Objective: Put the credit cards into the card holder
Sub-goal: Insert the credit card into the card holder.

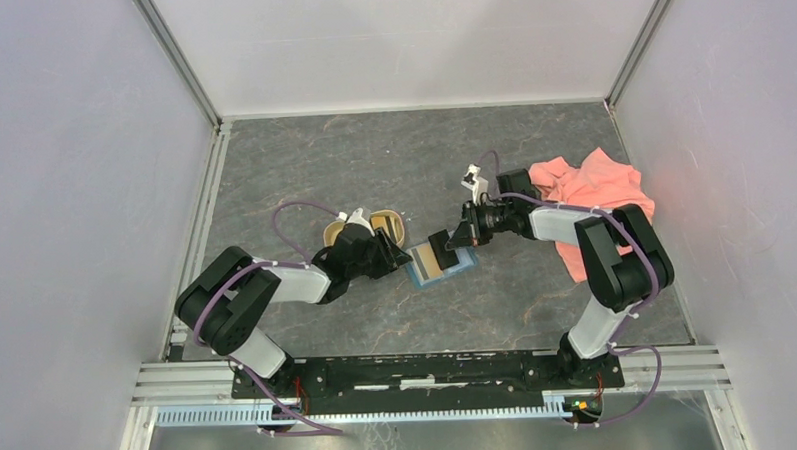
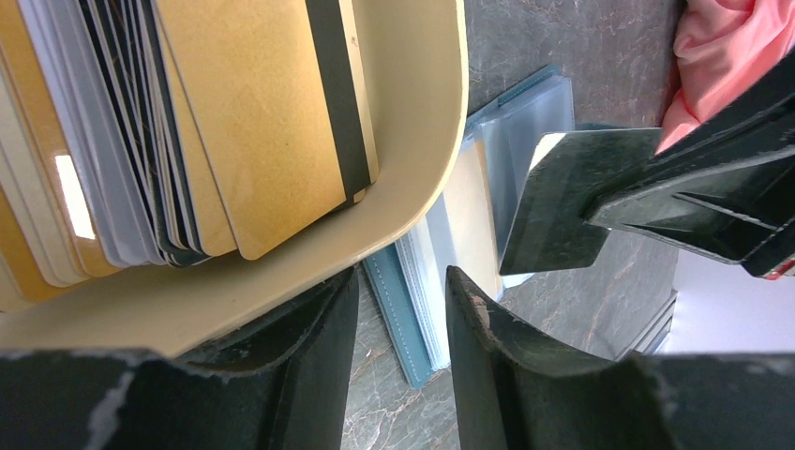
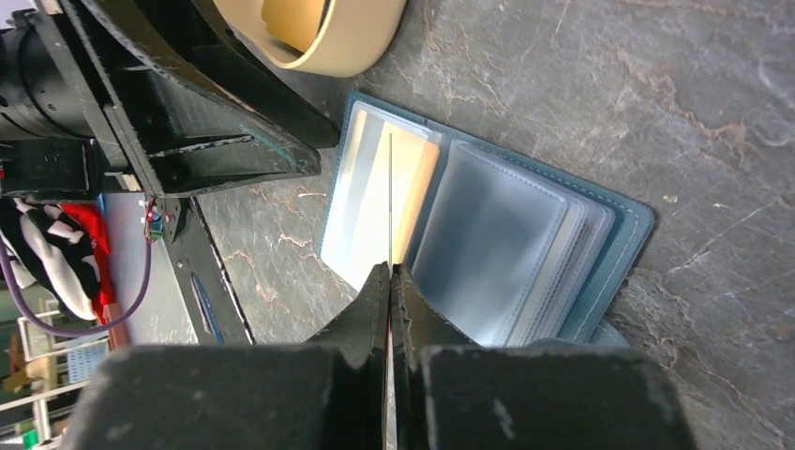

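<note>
Midway between the left and right edges of the bench (image 1: 372,156), slightly toward its near edge: the card holder (image 3: 525,244), lying open and flat, its clear sleeves fanned upward and one sleeve showing gold. Above it, the right gripper (image 3: 391,270), jaws pressed together on a dark card (image 2: 562,202) (seen edge-on as a thin line from the right wrist), with the card's free end pointing at the gold sleeve. At the holder's left edge, the left gripper (image 2: 401,281), jaws roughly half apart with nothing between them; whether its tips touch the holder cannot be made out. Just beside it, on the far side, a tan tray (image 2: 441,141) carrying credit cards (image 2: 272,122), gold and dark, leaning in a fanned stack. Near the bench's right edge, a pink cloth (image 1: 593,188).
</note>
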Action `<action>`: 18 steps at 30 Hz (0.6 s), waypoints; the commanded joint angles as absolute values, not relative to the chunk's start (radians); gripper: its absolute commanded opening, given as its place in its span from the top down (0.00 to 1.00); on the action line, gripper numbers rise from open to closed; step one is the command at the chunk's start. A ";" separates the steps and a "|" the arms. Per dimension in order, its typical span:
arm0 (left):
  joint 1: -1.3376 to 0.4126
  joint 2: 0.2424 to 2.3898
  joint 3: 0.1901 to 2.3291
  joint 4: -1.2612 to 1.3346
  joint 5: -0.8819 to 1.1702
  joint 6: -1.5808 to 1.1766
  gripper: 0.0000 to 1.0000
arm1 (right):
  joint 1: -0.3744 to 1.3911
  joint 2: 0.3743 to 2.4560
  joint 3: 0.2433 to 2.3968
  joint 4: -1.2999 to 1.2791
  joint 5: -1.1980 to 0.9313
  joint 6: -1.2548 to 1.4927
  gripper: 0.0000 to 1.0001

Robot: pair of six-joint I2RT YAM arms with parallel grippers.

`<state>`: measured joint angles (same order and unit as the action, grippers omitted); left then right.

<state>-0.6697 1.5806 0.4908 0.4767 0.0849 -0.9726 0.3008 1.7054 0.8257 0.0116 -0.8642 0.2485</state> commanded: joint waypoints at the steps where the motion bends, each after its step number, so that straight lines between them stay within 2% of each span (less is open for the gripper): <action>1: -0.670 1.584 0.458 0.385 0.070 -0.907 0.52 | 0.299 1.737 0.813 0.070 -0.883 0.293 1.00; 18: -0.682 1.611 0.429 0.445 0.101 -0.925 0.52 | 0.300 1.732 0.742 0.067 -0.706 0.337 1.00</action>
